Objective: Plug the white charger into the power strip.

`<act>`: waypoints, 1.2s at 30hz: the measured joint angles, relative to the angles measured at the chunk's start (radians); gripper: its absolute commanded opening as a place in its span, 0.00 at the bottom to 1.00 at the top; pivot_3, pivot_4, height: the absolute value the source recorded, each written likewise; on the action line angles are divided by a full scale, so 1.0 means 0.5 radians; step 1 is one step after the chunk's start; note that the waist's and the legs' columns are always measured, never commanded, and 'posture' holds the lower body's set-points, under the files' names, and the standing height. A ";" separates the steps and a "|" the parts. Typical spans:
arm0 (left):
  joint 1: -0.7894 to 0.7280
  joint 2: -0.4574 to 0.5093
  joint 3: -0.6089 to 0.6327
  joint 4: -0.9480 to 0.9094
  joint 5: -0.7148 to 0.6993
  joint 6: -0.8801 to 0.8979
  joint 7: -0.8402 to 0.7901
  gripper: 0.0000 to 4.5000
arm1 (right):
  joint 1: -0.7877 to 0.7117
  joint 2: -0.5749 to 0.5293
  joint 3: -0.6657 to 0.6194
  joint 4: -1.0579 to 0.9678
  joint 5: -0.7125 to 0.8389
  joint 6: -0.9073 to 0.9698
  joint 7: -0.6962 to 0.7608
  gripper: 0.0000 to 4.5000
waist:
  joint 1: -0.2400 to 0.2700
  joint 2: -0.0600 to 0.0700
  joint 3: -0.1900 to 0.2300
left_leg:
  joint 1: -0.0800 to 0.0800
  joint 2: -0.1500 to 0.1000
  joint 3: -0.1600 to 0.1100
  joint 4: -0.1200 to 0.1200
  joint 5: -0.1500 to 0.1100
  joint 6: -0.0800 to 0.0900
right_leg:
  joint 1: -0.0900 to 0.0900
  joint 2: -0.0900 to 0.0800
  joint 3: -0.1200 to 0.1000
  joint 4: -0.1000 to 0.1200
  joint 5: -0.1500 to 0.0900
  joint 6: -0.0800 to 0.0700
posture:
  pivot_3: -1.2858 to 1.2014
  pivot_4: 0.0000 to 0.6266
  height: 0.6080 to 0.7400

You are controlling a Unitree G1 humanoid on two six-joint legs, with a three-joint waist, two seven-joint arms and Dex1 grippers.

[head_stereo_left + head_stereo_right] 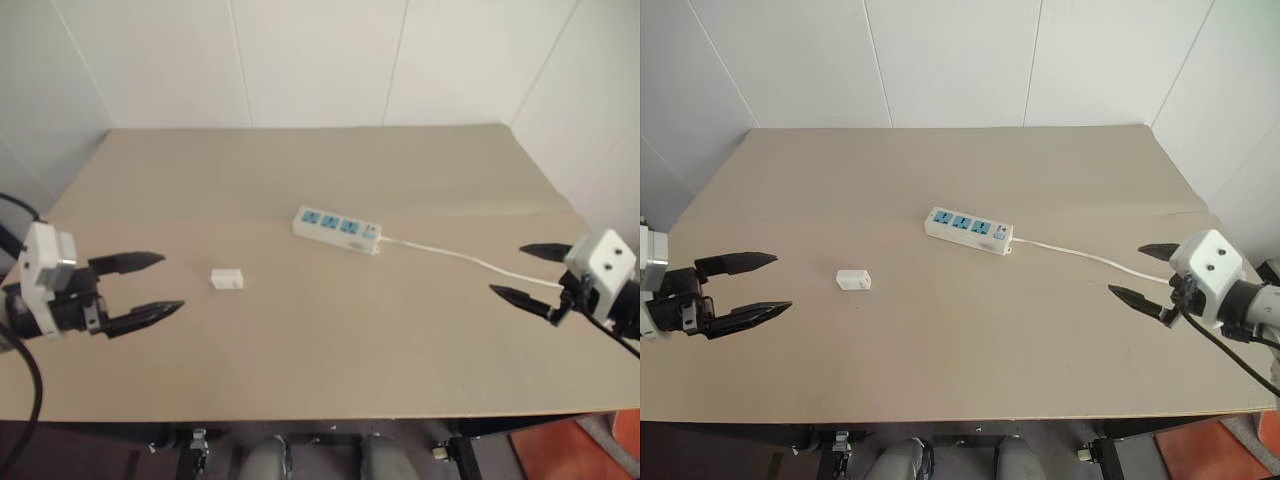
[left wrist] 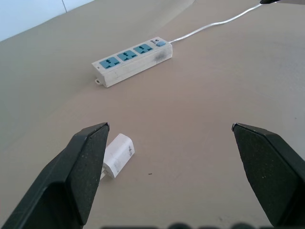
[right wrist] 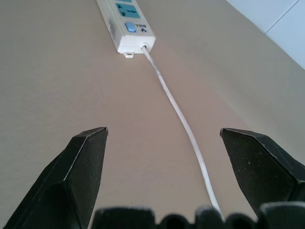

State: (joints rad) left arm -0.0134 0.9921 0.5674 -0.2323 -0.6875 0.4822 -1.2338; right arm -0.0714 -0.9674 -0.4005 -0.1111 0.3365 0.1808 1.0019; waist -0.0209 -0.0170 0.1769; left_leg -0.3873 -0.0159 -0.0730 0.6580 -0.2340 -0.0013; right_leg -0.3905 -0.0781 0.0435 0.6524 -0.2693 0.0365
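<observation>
White wall panels stand behind a plain beige desk (image 1: pixel 330 170), and on it you have the power strip (image 1: pixel 338 230) near the middle, with the white charger (image 1: pixel 228 278) lying apart from it, toward your left side. From the head views, the left claw (image 1: pixel 146 288) and the right claw (image 1: pixel 531 274) both hang over the desk edges with fingers spread wide and nothing between them.

From the left wrist view, the charger lies on its side just beside one finger (image 2: pixel 81 167), not centred in the gap. If you close from here, I think the finger may push the block away or tip it, because it is small and light.

From the right wrist view, the thin cord (image 3: pixel 183 119) runs between the open fingers toward the strip's switch end. You risk catching the cord and dragging the strip. The strip also lies loose, so pressing the plug in may slide it unless you hold it.
</observation>
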 measured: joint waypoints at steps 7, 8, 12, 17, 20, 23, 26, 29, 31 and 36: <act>-0.078 0.000 -0.062 0.024 0.014 -0.033 0.002 1.00 | -0.001 0.006 0.000 0.000 -0.001 0.000 -0.017 0.99 | 0.000 0.000 0.000 | 0.000 0.000 0.004 0.000 0.000 0.000 | 0.000 0.000 0.000 0.000 0.000 0.000 | 0.52 0.24 1.00; -0.085 0.000 -0.070 0.026 0.016 -0.040 0.002 1.00 | -0.001 0.007 0.000 0.000 -0.001 0.000 -0.018 0.99 | 0.001 0.000 0.000 | 0.000 0.000 0.004 0.000 0.000 0.000 | 0.000 0.000 0.000 0.000 0.000 0.000 | 0.52 0.24 1.00; -0.080 0.000 -0.071 0.026 0.031 -0.043 -0.003 1.00 | -0.001 0.008 0.000 -0.002 0.000 0.000 -0.017 0.99 | 0.001 0.000 0.000 | 0.000 0.000 0.005 0.000 0.000 0.000 | 0.000 0.000 0.000 0.000 0.000 0.000 | 0.52 0.24 1.00; -0.046 0.000 -0.080 0.026 0.045 -0.048 -0.001 1.00 | -0.076 0.008 0.060 0.029 -0.013 -0.002 -0.012 0.99 | -0.003 0.000 0.000 | 0.001 0.000 0.006 0.000 0.000 0.000 | 0.001 0.000 0.001 0.000 0.000 0.000 | 0.52 0.24 1.00; -0.072 0.001 -0.168 0.019 0.102 -0.052 0.036 1.00 | -0.293 0.049 0.230 0.184 -0.061 -0.014 -0.002 0.99 | -0.011 -0.001 0.000 | 0.007 -0.001 0.010 0.000 0.000 0.000 | 0.005 0.001 0.001 0.000 0.001 0.000 | 0.52 0.24 1.00; -0.180 -0.002 -0.319 0.010 0.152 -0.050 0.088 1.00 | -0.627 0.182 0.447 0.555 -0.153 -0.064 0.031 0.99 | -0.021 -0.002 0.000 | 0.007 -0.001 0.013 0.002 0.000 0.000 | 0.005 0.002 0.001 0.001 0.002 -0.001 | 0.52 0.24 1.00; -0.426 -0.023 -0.541 -0.012 0.190 -0.048 0.113 1.00 | -1.089 0.421 0.662 1.173 -0.293 -0.255 0.054 0.99 | -0.043 -0.003 0.002 | 0.005 -0.001 0.016 0.002 0.001 0.000 | 0.003 0.003 0.002 0.001 0.006 -0.002 | 0.52 0.24 1.00; -0.605 -0.040 -0.763 -0.001 0.285 -0.052 0.114 1.00 | -1.450 0.592 0.799 1.837 -0.477 -0.516 -0.002 0.99 | -0.050 -0.003 0.003 | 0.000 -0.002 0.018 0.000 0.001 0.000 | -0.006 0.002 0.003 0.001 0.005 -0.001 | 0.52 0.24 1.00; -0.721 -0.100 -0.910 0.025 0.354 -0.052 0.123 1.00 | -1.673 0.709 0.845 2.222 -0.575 -0.626 -0.085 0.99 | -0.052 -0.003 0.003 | -0.007 -0.002 0.020 0.000 0.001 0.000 | -0.015 0.002 0.005 0.004 0.005 -0.001 | 0.52 0.24 1.00; -0.870 -0.221 -1.143 0.017 0.433 -0.083 0.122 1.00 | -1.956 0.862 0.927 2.723 -0.757 -0.783 -0.269 0.99 | -0.052 -0.003 0.003 | -0.027 -0.002 0.024 0.002 0.001 -0.001 | -0.036 0.001 0.007 0.017 0.005 -0.001 | 0.52 0.24 1.00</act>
State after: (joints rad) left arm -0.4487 0.8815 -0.0042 -0.2237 -0.4710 0.4407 -1.1727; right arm -1.0492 -0.5363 0.0630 1.2505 -0.0422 -0.2106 0.8673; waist -0.0470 -0.0186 0.1783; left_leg -0.4006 -0.0168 -0.0609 0.6588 -0.2334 -0.0019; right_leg -0.4086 -0.0777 0.0471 0.6607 -0.2666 0.0361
